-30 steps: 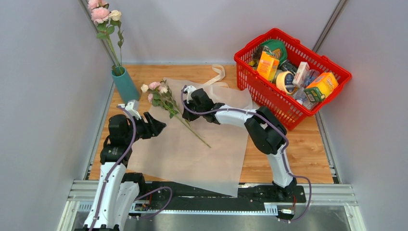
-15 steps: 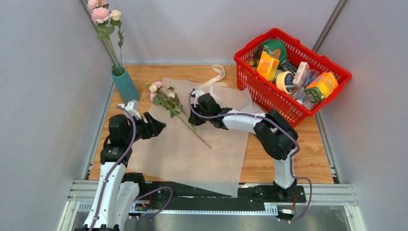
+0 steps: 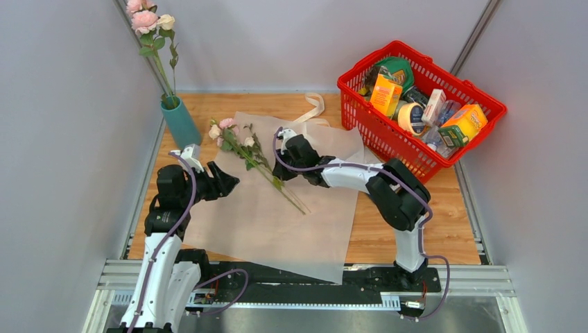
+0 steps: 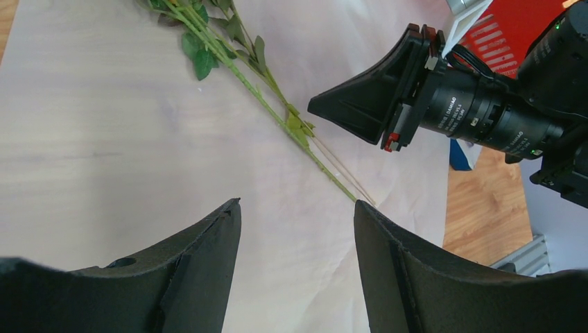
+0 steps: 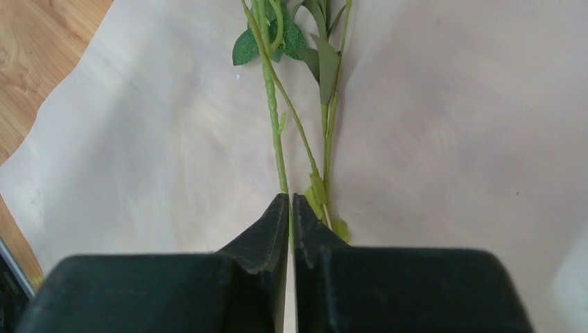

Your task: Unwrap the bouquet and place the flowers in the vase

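The bouquet lies unwrapped: its white paper point(image 3: 277, 222) is spread flat on the table. A few pink and cream flowers point(image 3: 236, 135) lie on it, their green stems point(image 5: 274, 132) running toward the near right. My right gripper point(image 5: 291, 198) is nearly shut and empty, just beside the stems; its fingertip point(image 4: 315, 107) is a little clear of them in the left wrist view. My left gripper point(image 4: 298, 208) hovers open and empty over the paper's left edge point(image 3: 225, 182). The teal vase point(image 3: 180, 123) stands at the far left with pink flowers point(image 3: 147, 21) in it.
A red basket point(image 3: 367, 114) full of packaged goods sits at the far right. A cream ribbon point(image 3: 315, 107) lies behind the paper. Grey walls close in on both sides, the left one right beside the vase.
My right gripper has shifted slightly right and nearer, dragging the stems along; the flower heads have swung a little to the right. The left arm has not moved.
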`<act>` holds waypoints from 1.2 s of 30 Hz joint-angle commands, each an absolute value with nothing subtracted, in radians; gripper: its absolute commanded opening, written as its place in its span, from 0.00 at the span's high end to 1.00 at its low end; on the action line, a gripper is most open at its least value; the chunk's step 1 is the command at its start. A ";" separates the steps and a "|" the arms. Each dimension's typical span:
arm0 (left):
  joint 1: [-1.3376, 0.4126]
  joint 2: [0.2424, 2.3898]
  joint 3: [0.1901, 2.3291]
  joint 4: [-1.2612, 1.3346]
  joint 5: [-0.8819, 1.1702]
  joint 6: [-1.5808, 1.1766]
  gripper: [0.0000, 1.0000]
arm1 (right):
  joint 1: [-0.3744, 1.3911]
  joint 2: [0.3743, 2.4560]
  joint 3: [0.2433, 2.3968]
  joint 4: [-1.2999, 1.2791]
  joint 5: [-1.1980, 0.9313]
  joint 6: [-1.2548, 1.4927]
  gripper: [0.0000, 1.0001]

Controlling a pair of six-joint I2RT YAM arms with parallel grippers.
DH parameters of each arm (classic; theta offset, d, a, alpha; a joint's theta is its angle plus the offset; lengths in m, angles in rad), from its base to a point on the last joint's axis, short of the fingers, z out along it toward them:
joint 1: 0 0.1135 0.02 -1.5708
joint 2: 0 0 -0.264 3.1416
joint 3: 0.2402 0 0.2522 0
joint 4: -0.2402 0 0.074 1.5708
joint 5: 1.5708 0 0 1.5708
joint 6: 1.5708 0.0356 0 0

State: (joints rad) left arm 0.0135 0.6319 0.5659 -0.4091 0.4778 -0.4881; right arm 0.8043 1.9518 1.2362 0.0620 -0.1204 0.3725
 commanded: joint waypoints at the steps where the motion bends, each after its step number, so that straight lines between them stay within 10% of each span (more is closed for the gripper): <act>1: 0.008 0.626 0.614 -0.403 0.485 -0.469 0.31 | 0.808 1.989 1.319 0.100 -0.136 0.350 0.87; 21: 0.009 0.614 0.615 -0.410 0.472 -0.468 0.31 | 0.807 2.190 1.514 0.058 -0.192 0.199 0.76; 27: 0.009 0.614 0.615 -0.410 0.472 -0.469 0.31 | 0.807 2.175 1.516 0.054 -0.183 0.190 1.00; 36: 0.009 0.606 0.617 -0.416 0.460 -0.468 0.31 | 0.808 2.027 1.468 0.055 -0.213 0.209 1.00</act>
State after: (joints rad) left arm 0.0128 0.6174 0.5659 -0.4194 0.4675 -0.4847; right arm 0.8043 2.1544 1.4765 0.0326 -0.1852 0.2070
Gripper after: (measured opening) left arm 0.692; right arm 0.008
